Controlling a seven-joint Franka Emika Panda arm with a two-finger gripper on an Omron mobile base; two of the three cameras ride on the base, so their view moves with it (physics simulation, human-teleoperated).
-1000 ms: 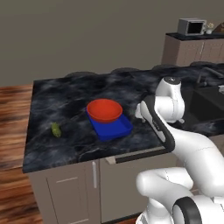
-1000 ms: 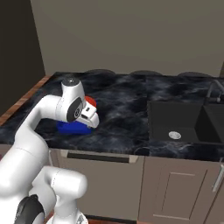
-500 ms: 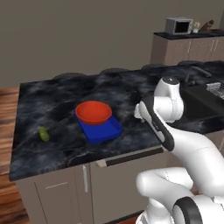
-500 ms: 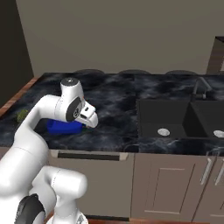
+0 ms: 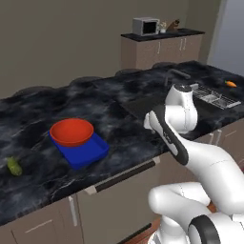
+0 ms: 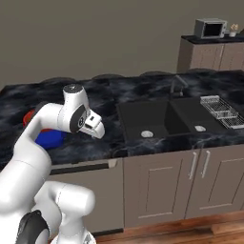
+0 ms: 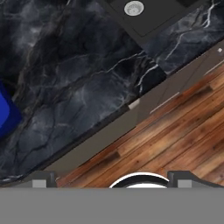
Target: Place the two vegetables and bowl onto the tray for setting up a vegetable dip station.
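Red-orange bowl (image 5: 71, 132) sits on blue tray (image 5: 89, 152); pickle (image 5: 14, 166) lies apart on bench (image 5: 43, 105); I see jaws spread, empty.

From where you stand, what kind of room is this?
Most likely a home kitchen, rendered in simulation. A dark marble counter carries a built-in black sink with a dish rack beside it, and a microwave stands on a cabinet further back.
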